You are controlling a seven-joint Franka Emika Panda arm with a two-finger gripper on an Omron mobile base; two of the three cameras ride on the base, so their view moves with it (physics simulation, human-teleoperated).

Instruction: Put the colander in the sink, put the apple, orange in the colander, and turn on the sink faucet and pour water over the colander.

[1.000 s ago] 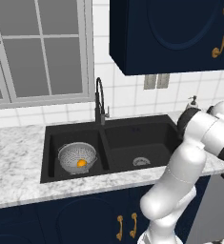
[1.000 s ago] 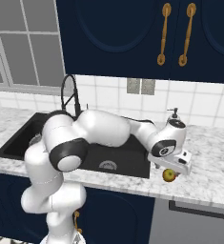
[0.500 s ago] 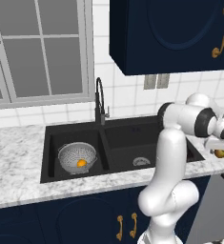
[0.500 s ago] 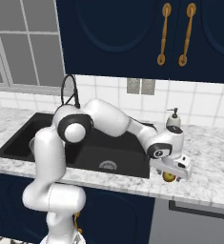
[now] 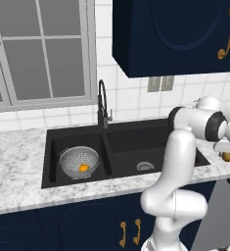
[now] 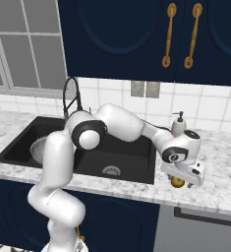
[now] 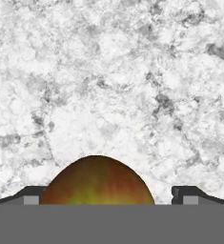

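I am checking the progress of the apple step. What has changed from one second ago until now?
The arm swung right and came down, so the open gripper now sits over the apple on the counter. Nothing was grasped or released. The colander, the orange in it and the sink stayed as they were.

A beige soap pump bottle stands on the marble counter below navy cabinets.
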